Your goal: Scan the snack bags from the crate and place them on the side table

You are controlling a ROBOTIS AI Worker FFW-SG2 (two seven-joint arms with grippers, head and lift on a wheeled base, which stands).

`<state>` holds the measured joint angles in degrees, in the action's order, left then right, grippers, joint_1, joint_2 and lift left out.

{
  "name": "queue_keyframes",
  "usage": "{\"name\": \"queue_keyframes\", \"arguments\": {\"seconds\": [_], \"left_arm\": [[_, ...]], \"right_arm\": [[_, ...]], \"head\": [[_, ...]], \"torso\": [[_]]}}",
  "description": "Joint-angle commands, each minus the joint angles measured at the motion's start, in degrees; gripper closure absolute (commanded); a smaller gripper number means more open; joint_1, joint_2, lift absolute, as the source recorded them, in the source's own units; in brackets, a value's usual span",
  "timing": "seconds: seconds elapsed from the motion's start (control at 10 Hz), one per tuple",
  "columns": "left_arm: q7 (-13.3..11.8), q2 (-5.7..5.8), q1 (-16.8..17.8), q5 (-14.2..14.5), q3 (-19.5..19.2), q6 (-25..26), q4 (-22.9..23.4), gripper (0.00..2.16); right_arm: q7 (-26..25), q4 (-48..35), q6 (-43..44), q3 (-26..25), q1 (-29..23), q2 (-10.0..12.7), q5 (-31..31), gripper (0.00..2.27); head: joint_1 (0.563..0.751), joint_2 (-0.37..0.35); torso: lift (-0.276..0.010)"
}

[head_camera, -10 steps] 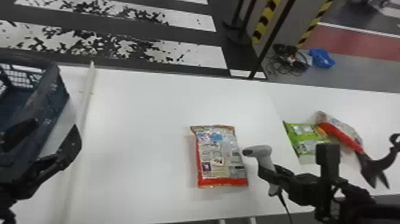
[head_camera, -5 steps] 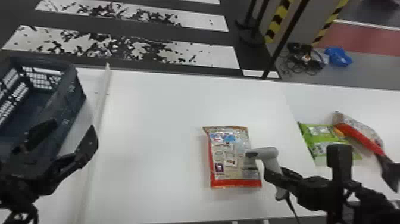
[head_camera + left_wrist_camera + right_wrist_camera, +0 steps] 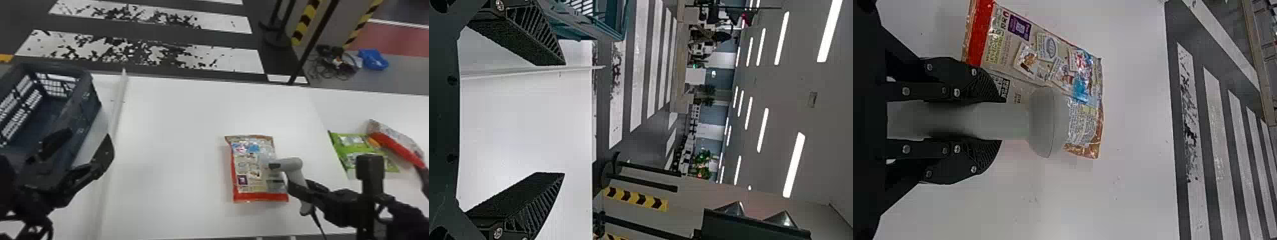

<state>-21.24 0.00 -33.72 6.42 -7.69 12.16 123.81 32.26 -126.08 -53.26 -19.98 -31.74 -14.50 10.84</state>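
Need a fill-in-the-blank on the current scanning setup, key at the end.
The scanner is held by the ____ gripper.
The fingers of the left gripper are ____.
On the side table, the bag next to the red-and-white bag is mostly ____.
The crate stands toward the robot's ____ side.

Missing words: right; open; green; left.
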Motion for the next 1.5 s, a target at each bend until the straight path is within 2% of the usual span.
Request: {"name": "queue_keyframes", "arguments": {"seconds": [0.0,0.3,0.6,0.9,1.4], "left_arm": [[0.0,-0.15,0.1,0.0,0.0,0.1,-0.1,0.08],[0.0,-0.15,0.0,0.2,0.0,0.1,-0.2,0.08],[0.0,-0.15,-0.4,0.3,0.0,-0.1,0.3,0.08],[0.0,-0.15,-0.8,0.3,0.0,-0.1,0.8,0.08],[0.0,-0.15,-1.3,0.3,0.4,-0.1,1.1,0.08]], "right_arm": [[0.0,0.2,0.0,0.0,0.0,0.0,0.1,2.22],[-0.8,4.8,1.3,-2.3,3.9,-0.6,0.1,2.22],[-2.7,14.6,9.7,-2.9,9.0,-2.8,-0.6,2.22],[-4.2,23.4,15.9,-2.2,13.2,-5.2,-1.5,2.22],[-4.4,32.1,20.4,0.6,16.4,-6.5,-3.4,2.18]], "head": [[0.695,-0.158],[0.695,-0.172],[0.695,-0.227],[0.695,-0.284],[0.695,-0.315]], "torso": [[-0.094],[-0.094],[-0.094],[-0.094],[-0.094]]}}
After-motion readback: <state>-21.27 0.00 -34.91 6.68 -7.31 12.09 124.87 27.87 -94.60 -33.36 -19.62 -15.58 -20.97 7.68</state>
